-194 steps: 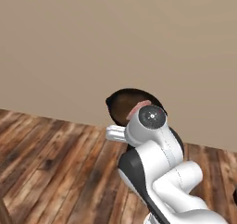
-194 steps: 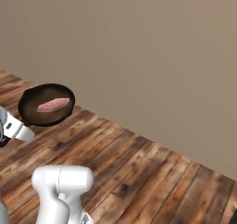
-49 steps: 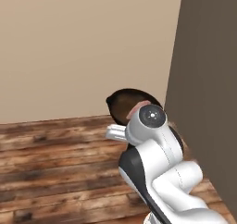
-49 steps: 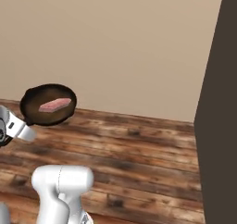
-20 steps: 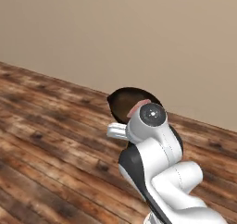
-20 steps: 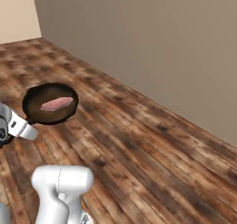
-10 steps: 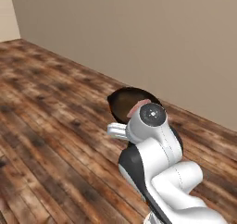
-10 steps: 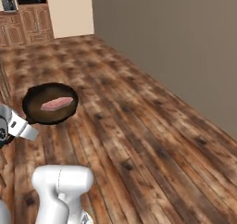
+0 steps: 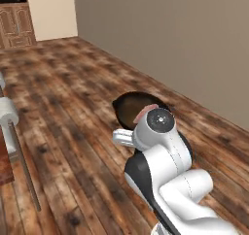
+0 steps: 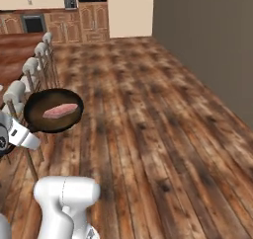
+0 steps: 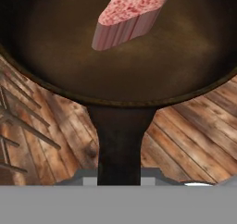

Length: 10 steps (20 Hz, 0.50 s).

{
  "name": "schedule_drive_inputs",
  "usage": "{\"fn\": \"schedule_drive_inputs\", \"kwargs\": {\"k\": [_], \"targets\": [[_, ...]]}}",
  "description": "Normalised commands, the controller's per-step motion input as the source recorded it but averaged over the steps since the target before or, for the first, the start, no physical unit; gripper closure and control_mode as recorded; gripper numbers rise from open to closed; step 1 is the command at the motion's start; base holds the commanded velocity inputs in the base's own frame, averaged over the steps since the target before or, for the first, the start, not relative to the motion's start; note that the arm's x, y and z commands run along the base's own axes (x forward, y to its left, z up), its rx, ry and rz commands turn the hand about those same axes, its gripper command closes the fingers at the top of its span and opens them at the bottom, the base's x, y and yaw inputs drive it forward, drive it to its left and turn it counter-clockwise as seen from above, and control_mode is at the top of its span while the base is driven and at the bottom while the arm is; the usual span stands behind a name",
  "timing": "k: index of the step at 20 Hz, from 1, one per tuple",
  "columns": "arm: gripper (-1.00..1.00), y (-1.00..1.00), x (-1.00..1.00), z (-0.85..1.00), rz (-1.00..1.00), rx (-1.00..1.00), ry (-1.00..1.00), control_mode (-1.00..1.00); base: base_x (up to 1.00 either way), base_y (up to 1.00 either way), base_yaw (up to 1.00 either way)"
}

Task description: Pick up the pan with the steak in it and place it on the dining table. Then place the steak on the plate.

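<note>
Left base view: a row of stools (image 9: 7, 113) and a dark table edge stand at the far left. Open wood floor (image 9: 73, 93) runs from there to the grey wall (image 9: 170, 40) on the right. The pan (image 9: 130, 109) is carried in the air above the floor, partly hidden behind the white arm.

Right base view: the stools (image 10: 30, 67) line the left side beside the dining table (image 10: 20, 48), with kitchen cabinets (image 10: 74, 20) at the far end. The pan (image 10: 53, 110) is held level just right of the nearest stools, clear of them. To its right the floor is open up to the grey wall. The steak (image 10: 60, 110) lies near the pan's centre, long axis roughly left to right across the pan, slightly tilted up to the right.

Hand view: the pan handle (image 11: 119, 144) runs straight from the gripper (image 11: 119, 181) up to the bowl. The gripper is clamped narrow on the handle. The steak (image 11: 129, 15) lies on the pan bottom, its long axis diagonal, lower left to upper right. Stool legs (image 11: 18, 121) show at left below the pan rim.
</note>
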Motion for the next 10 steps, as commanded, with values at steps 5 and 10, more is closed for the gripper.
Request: {"fn": "schedule_drive_inputs", "kwargs": {"k": [5, 10], "targets": [[1.0, 0.0, 0.0, 0.0, 0.0, 0.0, 0.0, 1.0, -0.09, 0.1, 0.39], [1.0, 0.0, 0.0, 0.0, 0.0, 0.0, 0.0, 1.0, 0.05, 0.01, 0.23]]}}
